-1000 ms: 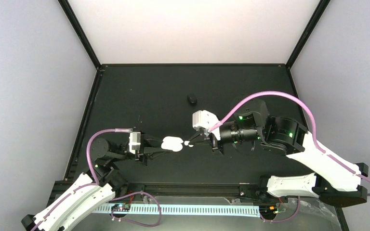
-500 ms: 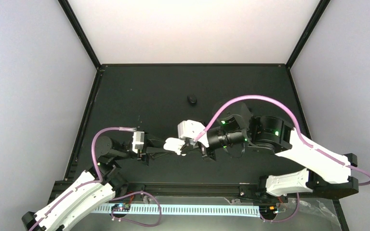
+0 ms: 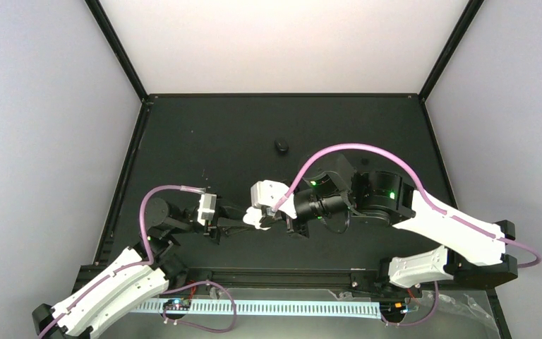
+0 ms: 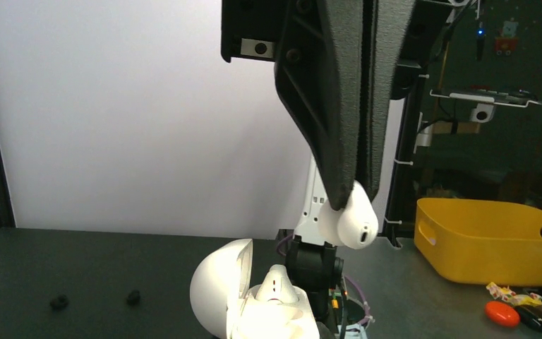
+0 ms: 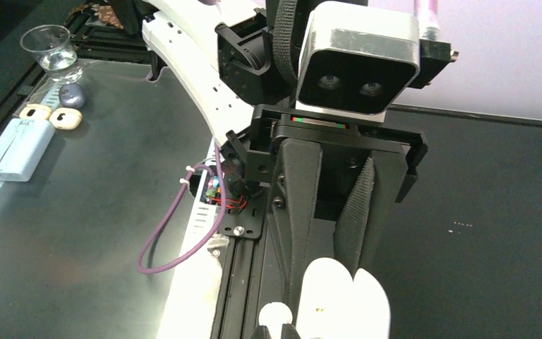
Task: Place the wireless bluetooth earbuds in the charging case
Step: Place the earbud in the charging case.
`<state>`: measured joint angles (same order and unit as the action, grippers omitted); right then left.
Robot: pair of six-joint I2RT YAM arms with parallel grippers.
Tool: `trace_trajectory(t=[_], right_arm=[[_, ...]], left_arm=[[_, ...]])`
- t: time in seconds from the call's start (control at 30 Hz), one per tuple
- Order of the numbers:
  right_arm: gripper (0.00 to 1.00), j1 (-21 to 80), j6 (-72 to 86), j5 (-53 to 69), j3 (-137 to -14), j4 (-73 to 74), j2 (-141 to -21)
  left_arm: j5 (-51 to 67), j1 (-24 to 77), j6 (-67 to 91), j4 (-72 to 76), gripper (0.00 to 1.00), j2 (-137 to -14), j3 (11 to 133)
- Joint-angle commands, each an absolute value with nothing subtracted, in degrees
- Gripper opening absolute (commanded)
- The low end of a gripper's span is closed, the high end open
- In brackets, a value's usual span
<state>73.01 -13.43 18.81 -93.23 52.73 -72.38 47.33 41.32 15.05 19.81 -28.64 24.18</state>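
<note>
Gripping the open charging case (image 4: 243, 314), left gripper (image 5: 333, 268); right gripper (image 4: 353, 201) pinching a white earbud (image 4: 356, 224) just above it.

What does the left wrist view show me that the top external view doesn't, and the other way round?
Only the left wrist view: the charging case stands open with one earbud apparently seated, and the second earbud, pinched in the shut right gripper, hangs above it, not yet in. A yellow bin sits off to the right. Only the top external view: the left gripper shut on the charging case. Both: the small black oval case lying apart farther back, and the right gripper meeting the charging case.
</note>
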Motion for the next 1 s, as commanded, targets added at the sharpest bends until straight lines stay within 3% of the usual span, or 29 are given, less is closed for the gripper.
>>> trace_trajectory(t=[0.0,0.97], right_arm=[[0.01,73.4,-14.2,15.9,-94.5,51.0,-72.4],[0.01,75.2,-9.8,5.9,-90.3,44.6,-73.5]], left_arm=[[48.4,42.1,14.1,21.3,0.02,-28.8,24.5],[43.0,42.5,12.0,16.0,0.02,-28.8,25.8]])
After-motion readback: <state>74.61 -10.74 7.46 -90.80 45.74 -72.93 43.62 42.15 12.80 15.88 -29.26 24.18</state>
